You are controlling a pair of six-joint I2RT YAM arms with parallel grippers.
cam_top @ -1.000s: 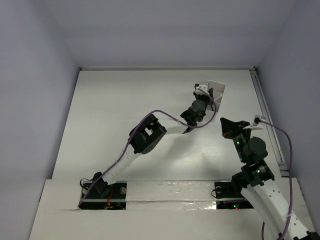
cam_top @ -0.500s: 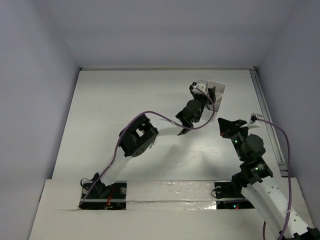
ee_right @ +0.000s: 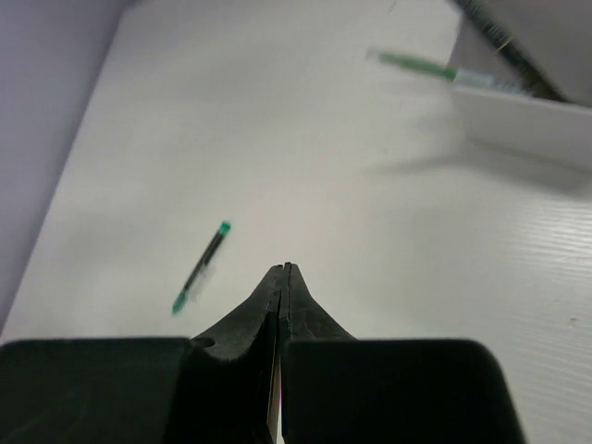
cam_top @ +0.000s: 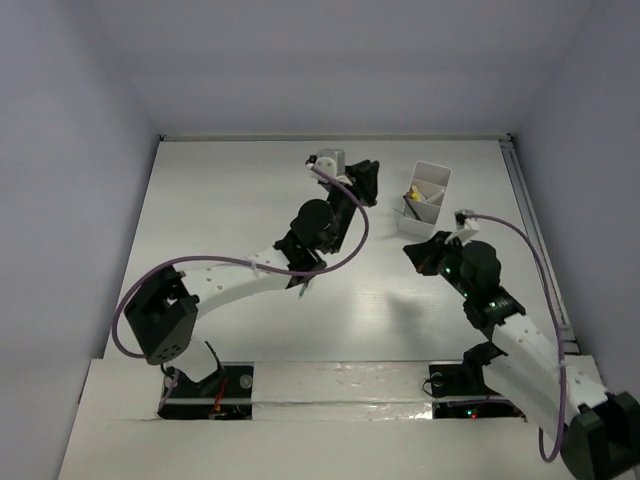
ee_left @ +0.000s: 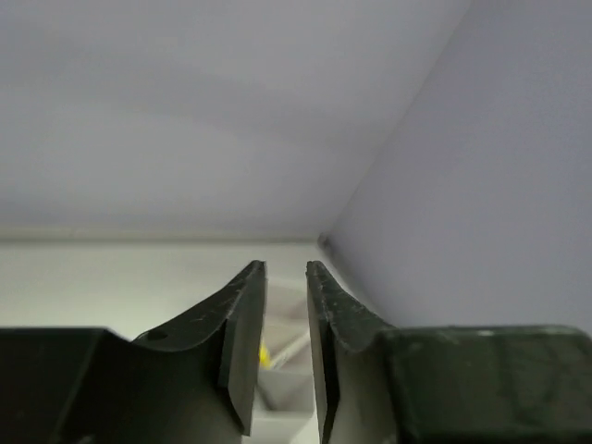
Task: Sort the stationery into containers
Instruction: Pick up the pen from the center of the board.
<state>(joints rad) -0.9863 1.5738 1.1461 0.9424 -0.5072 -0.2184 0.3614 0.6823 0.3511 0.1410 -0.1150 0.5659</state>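
Pale lavender walls (cam_top: 80,200) enclose a white table (cam_top: 220,220). A green pen (ee_right: 201,267) lies left of centre in the right wrist view. In the overhead view, the left gripper (cam_top: 362,178) hangs upper centre, narrowly parted and empty. The white box (cam_top: 425,197) sits right of it. The right gripper (cam_top: 412,250), just below the box, is pressed together.

Top cam sits high behind the arm bases, looking down over the whole tabletop (cam_top: 220,230). Left wrist cam peers nearly level along the left fingers (ee_left: 242,333) at the far wall corner, with the divided white box (ee_left: 282,400) just past the tips. Right wrist cam tilts down close over the right fingers (ee_right: 268,301), same box ahead-right, so all three views share it.
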